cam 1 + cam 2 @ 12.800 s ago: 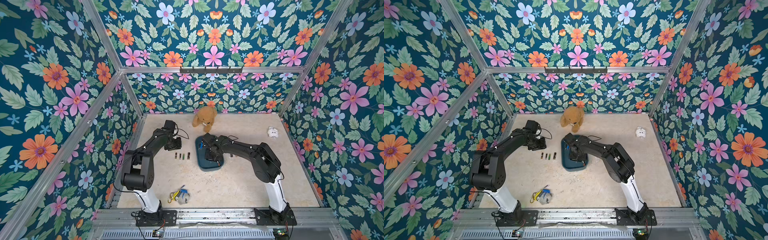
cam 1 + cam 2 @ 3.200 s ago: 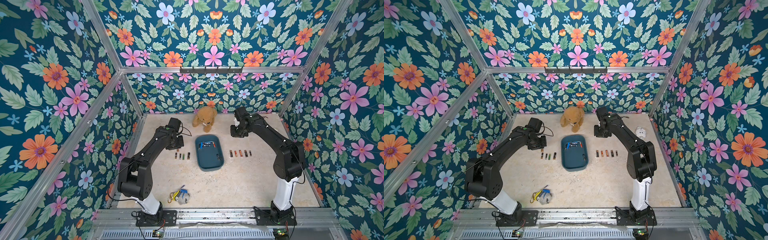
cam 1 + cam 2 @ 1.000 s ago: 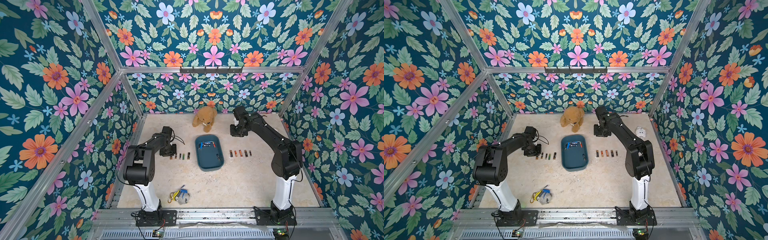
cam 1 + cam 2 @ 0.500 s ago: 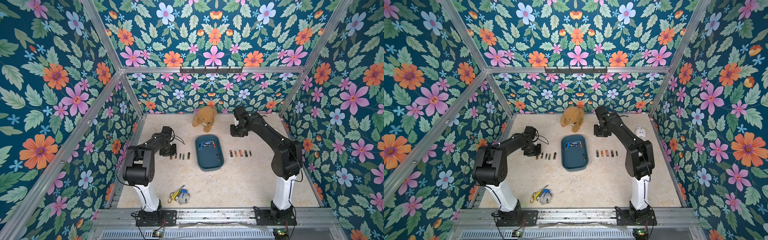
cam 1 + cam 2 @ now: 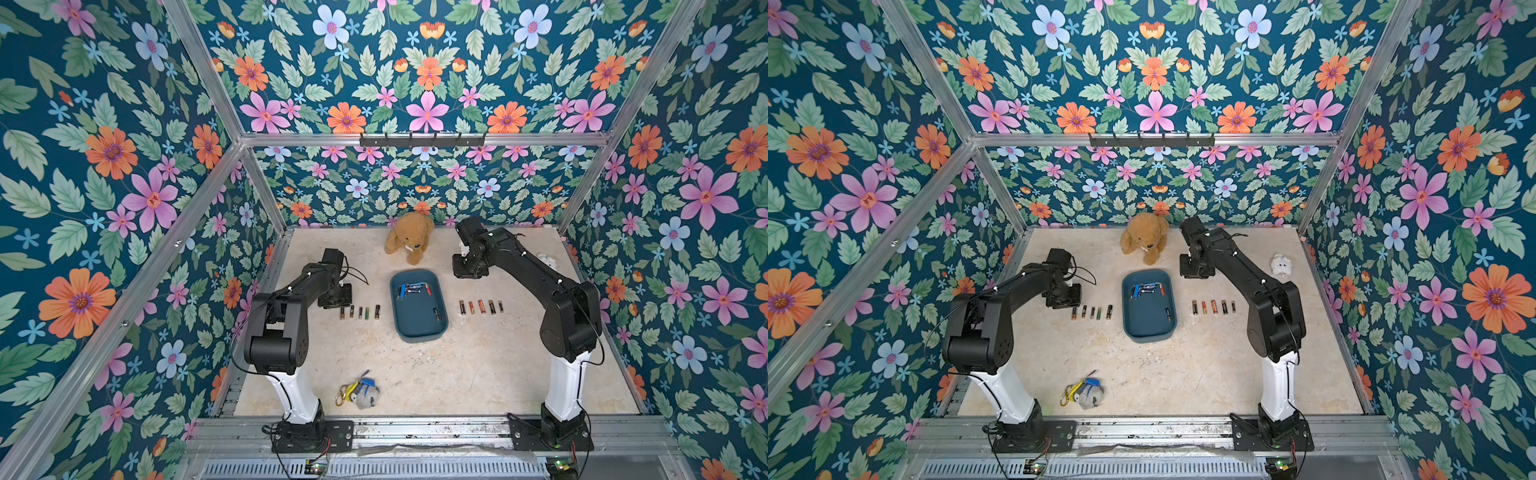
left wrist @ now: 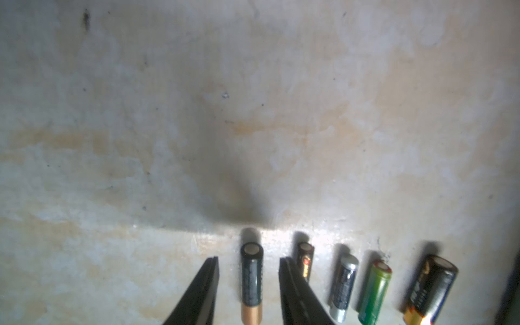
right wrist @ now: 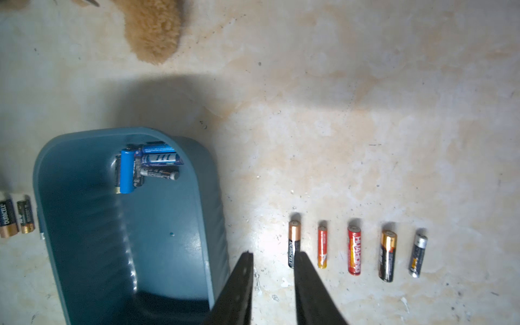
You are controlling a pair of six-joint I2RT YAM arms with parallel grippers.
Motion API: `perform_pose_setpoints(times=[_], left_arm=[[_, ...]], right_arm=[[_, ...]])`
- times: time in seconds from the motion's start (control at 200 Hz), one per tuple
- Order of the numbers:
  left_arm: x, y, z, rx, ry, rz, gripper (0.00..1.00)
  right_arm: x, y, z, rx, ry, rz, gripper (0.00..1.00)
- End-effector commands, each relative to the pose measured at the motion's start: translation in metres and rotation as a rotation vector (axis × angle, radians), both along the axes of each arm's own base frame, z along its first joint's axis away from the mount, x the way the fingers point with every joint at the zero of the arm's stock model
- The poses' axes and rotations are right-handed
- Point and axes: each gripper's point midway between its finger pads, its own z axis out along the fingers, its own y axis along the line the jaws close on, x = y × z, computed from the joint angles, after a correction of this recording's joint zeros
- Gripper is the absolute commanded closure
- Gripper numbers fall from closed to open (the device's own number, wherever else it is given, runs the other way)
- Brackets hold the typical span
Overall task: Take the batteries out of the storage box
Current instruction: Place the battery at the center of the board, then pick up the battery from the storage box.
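Note:
The teal storage box (image 5: 419,334) lies mid-table and holds several batteries (image 5: 410,289) bunched at its far end (image 7: 146,166), plus a lone one (image 5: 436,313) by its right wall. Left of the box is a row of batteries (image 5: 359,311), and right of it another row (image 5: 480,306). My left gripper (image 6: 249,260) is open, low over the left row's outer end. A black-and-copper battery (image 6: 251,281) lies on the table between its fingers with a gap on each side. My right gripper (image 7: 273,254) is open and empty, raised beyond the box's far right corner.
A brown teddy bear (image 5: 409,241) sits at the back, just beyond the box. A keychain bundle with a yellow carabiner (image 5: 359,392) lies near the front edge. A small white toy (image 5: 547,261) sits at the back right. Flowered walls close in three sides.
My left gripper has opened and let go of the black-and-copper battery, which now lies at the left end of the left row. The right arm has hardly moved.

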Motion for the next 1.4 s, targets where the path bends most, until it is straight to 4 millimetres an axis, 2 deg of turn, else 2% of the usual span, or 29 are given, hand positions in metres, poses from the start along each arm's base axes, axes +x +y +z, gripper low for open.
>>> perform_pose_setpoints(times=[0.0,0.135,0.26,0.345,0.48,0.575,0.835,1.235,1.395], left_arm=[[0.003,0.002,0.008,0.005,-0.018,0.012,0.56],[0.009,0.0,0.02,-0.005,-0.045,0.021,0.55],[0.011,0.004,0.032,0.008,-0.065,0.035,0.53],[0.01,0.011,0.04,0.04,-0.085,0.064,0.53],[0.005,0.023,0.042,0.066,-0.093,0.106,0.5],[0.001,0.024,0.042,0.059,-0.092,0.113,0.49],[-0.005,0.022,0.04,0.043,-0.083,0.115,0.48],[-0.008,0.022,0.036,0.04,-0.069,0.111,0.47],[-0.01,0.023,0.036,0.044,-0.067,0.111,0.47]], right_arm=[[0.0,0.018,0.012,-0.002,-0.044,0.003,0.69],[-0.012,0.047,0.014,-0.002,-0.049,0.03,0.69],[-0.025,0.069,0.001,-0.019,-0.027,0.046,0.69],[-0.033,0.077,-0.011,-0.057,-0.017,0.053,0.69],[-0.042,0.085,-0.026,-0.105,-0.003,0.031,0.69],[-0.048,0.088,-0.037,-0.151,0.006,0.02,0.69],[-0.06,0.079,-0.077,-0.262,0.076,0.007,0.69],[-0.069,0.076,-0.11,-0.313,0.145,0.017,0.68],[-0.069,0.075,-0.113,-0.322,0.15,0.019,0.68]])
